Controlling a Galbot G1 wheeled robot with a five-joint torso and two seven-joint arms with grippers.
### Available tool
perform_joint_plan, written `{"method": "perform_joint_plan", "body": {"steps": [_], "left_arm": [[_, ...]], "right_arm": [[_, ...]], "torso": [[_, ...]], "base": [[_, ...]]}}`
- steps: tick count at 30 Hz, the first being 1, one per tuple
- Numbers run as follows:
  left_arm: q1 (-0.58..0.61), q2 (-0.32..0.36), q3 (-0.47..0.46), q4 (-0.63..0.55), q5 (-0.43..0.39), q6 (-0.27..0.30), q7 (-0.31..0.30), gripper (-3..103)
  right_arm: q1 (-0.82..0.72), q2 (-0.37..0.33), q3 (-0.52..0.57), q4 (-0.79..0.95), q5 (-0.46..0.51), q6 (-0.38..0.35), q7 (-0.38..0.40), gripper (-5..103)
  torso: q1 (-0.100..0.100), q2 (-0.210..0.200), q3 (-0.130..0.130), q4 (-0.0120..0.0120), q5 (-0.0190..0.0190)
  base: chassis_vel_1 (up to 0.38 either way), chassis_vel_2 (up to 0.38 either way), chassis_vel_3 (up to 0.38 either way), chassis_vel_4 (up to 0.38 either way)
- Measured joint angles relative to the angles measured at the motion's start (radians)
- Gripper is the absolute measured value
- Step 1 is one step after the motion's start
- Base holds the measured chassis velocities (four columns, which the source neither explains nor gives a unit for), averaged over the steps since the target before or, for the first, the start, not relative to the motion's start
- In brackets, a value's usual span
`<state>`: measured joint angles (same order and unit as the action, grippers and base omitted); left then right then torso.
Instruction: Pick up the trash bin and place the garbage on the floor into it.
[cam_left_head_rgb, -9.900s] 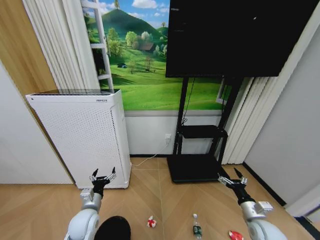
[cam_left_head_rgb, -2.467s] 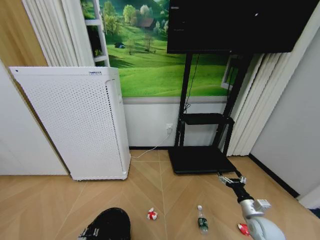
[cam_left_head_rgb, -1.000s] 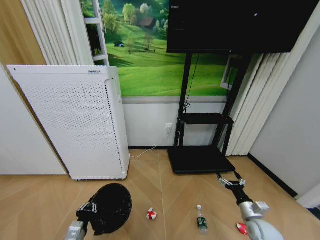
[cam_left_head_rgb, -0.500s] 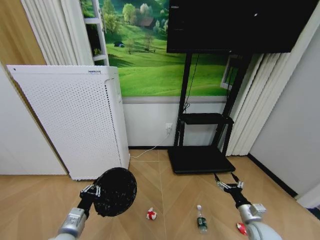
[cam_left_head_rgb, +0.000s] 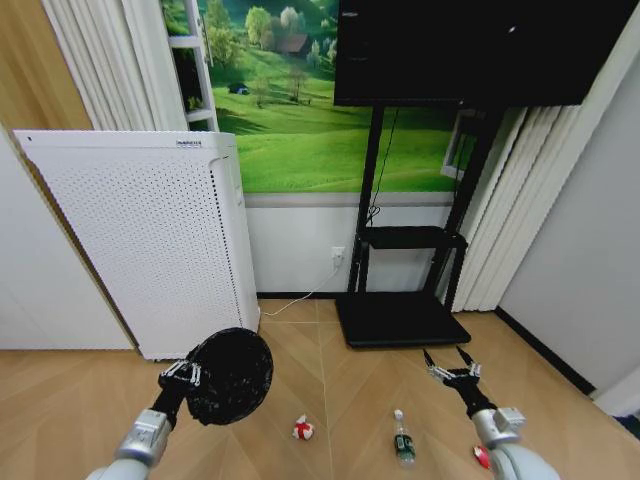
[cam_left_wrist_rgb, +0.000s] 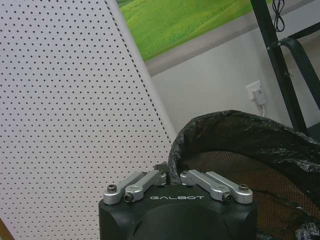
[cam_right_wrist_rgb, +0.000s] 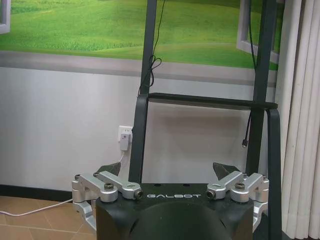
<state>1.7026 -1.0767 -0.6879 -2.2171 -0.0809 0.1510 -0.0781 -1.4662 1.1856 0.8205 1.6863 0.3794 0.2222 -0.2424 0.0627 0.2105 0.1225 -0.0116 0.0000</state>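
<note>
We see our left tool (cam_left_head_rgb: 183, 376) on the near left, holding the trash bin (cam_left_head_rgb: 231, 375) up off the wooden floor (cam_left_head_rgb: 330, 390). Its fingers are pinching the bin's rim, one inside and one outside, as the left wrist view shows with the left tool (cam_left_wrist_rgb: 170, 175) clamped on the edge of the trash bin (cam_left_wrist_rgb: 240, 150). The bin is tilted so that its mouth faces toward us and to the right, and a crinkled black bag lines its mesh wall. It hangs just in front of the lower right corner of the white perforated appliance (cam_left_head_rgb: 140, 240), which stands against the far left wall.

Our right tool (cam_left_head_rgb: 451, 372) is on the near right, held above the floor with its fingers spread wide and nothing between them. In the right wrist view the right tool (cam_right_wrist_rgb: 170, 172) points toward the black stand (cam_right_wrist_rgb: 207, 102) and the wall socket (cam_right_wrist_rgb: 124, 137) on the far wall.

The garbage lies on the floor near us. The crumpled red-and-white wrapper (cam_left_head_rgb: 302, 428) is just to the right of the bin and below it in the head view. The small clear bottle (cam_left_head_rgb: 403, 441) with a green label lies further right, between the wrapper and our right arm. The small red piece (cam_left_head_rgb: 482, 457) sits at the near right, partly hidden behind our right arm.

The black stand (cam_left_head_rgb: 400, 300) with its flat base stands at the far centre, under the dark screen (cam_left_head_rgb: 460, 50).
</note>
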Motion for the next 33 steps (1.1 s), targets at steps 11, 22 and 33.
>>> {"method": "perform_joint_plan", "body": {"steps": [11, 22, 33], "left_arm": [[-0.011, -0.001, 0.005, 0.012, -0.001, 0.000, 0.001, 7], [-0.025, 0.001, 0.012, 0.023, -0.006, 0.001, 0.001, 7], [-0.036, -0.006, 0.037, 0.038, 0.002, 0.002, 0.001, 7]], "right_arm": [[0.007, 0.000, -0.002, -0.011, 0.001, 0.002, 0.002, 100], [0.016, 0.002, -0.013, -0.020, 0.002, 0.003, 0.007, 100], [0.019, 0.002, -0.028, -0.029, 0.020, 0.013, 0.028, 100]], "torso": [[0.000, 0.000, 0.000, 0.0001, 0.0000], [0.000, 0.000, 0.000, 0.0000, -0.0006], [0.000, 0.000, 0.000, -0.0003, -0.0005]], "base": [[0.150, 0.126, -0.140, -0.142], [0.275, 0.271, -0.268, -0.266], [0.340, 0.333, -0.339, -0.338]]}}
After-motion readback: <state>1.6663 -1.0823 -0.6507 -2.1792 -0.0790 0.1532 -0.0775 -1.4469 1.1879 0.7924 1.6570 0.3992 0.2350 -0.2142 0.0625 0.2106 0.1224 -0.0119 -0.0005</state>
